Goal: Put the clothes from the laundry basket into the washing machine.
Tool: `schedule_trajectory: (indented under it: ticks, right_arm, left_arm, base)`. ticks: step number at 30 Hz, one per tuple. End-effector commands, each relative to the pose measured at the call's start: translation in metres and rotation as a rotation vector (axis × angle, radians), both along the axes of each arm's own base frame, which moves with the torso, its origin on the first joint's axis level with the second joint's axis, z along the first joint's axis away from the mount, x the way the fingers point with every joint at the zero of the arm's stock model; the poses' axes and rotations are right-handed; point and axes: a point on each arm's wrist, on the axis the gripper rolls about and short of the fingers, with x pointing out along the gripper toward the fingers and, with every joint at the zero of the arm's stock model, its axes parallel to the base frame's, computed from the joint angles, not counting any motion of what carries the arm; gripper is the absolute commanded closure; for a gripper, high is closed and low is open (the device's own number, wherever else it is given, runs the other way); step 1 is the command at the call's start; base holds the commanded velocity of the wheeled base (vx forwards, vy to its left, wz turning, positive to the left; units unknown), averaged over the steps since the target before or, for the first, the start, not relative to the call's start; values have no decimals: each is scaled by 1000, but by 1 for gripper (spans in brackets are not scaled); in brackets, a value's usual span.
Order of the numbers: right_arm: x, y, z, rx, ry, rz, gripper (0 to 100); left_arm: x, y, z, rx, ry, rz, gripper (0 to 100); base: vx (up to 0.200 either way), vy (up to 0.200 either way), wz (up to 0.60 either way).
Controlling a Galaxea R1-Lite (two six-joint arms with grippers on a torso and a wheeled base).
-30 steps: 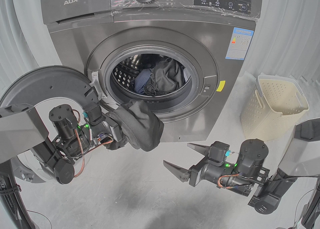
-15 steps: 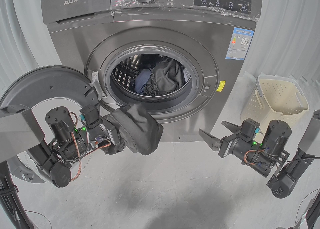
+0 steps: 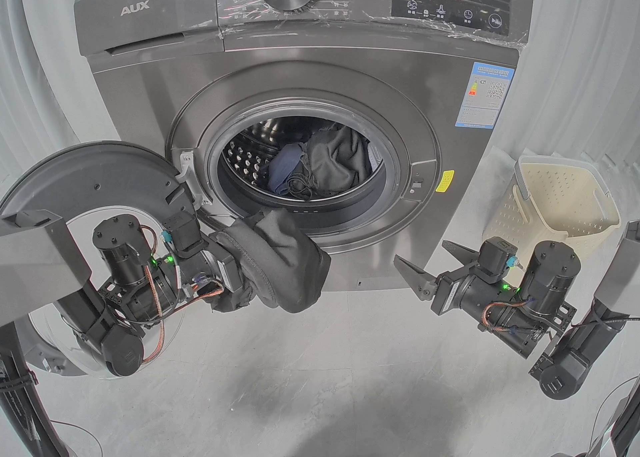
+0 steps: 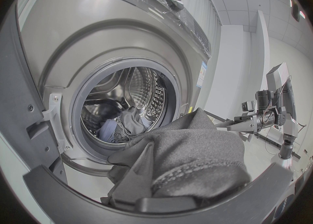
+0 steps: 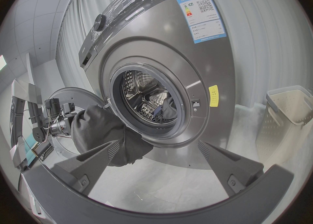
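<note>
- One grey front-loading washing machine (image 3: 133, 92) (image 4: 97, 32) (image 5: 195, 64) stands at the far edge of the floor (image 3: 320, 372), backed by a pale curtain. A round dial sits at the top centre of its panel, under clear film.
- Its round door (image 3: 93, 175) (image 5: 70, 99) is swung fully open on the robot's left, leaving the drum mouth clear.
- One cream perforated laundry basket (image 3: 567, 162) (image 5: 277, 130) stands upright on the floor at the far right, just beside the machine's right flank and near the curtain.
- One dark grey garment (image 3: 287, 258) (image 4: 195, 149) (image 5: 97, 126) is bunched up and hangs in the air just below the lower-left lip of the drum opening. It is outside the drum, and I cannot tell whether it brushes the rim.
- Several clothes (image 3: 327, 158) (image 4: 127, 125) (image 5: 168, 107), dark grey and blue, lie in a heap on the drum's bottom, well inside the machine.
- Left end effector (image 3: 237, 272) is clamped on the dark grey garment, which drapes over its fingers. It sits in front of the open door, low and left of the drum mouth.
- Right end effector (image 3: 420, 250) (image 5: 158, 143) (image 4: 228, 123) holds nothing, its two fingers spread wide. It hangs above the floor in front of the machine's lower right corner, between the drum and the laundry basket, pointing towards the machine.
</note>
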Motion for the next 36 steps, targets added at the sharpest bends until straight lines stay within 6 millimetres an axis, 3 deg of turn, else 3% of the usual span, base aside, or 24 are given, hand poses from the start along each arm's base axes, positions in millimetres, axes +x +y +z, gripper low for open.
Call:
schedule_trajectory:
  ticks: [1,13,18,24,25,30,36]
  right_arm:
    - [-1,2,-2,-2,6,6,0]
    - [-13,10,-6,-15,28,55,0]
    - [-32,15,-15,-52,74,113,0]
    - [-66,26,-17,-85,99,239,0]
    - [-76,30,-15,-85,95,279,0]
    - [-85,29,-19,-106,116,308,0]
    - [-92,29,-15,-104,102,346,0]
  left_arm:
    - [0,-4,-4,5,6,-10,100]
    - [-3,-11,-10,37,3,-29,100]
    - [-4,-13,-9,36,2,-26,100]
    - [-26,-21,-11,61,26,-70,100]
    - [-37,-26,-13,73,40,-87,100]
    - [-40,-44,-13,55,44,-120,100]
    - [-35,-68,-41,88,106,-169,100]
  base:
    - [200,0,0]
    - [200,0,0]
    - [0,0,0]
    - [0,0,0]
    - [0,0,0]
    - [0,0,0]
    - [0,0,0]
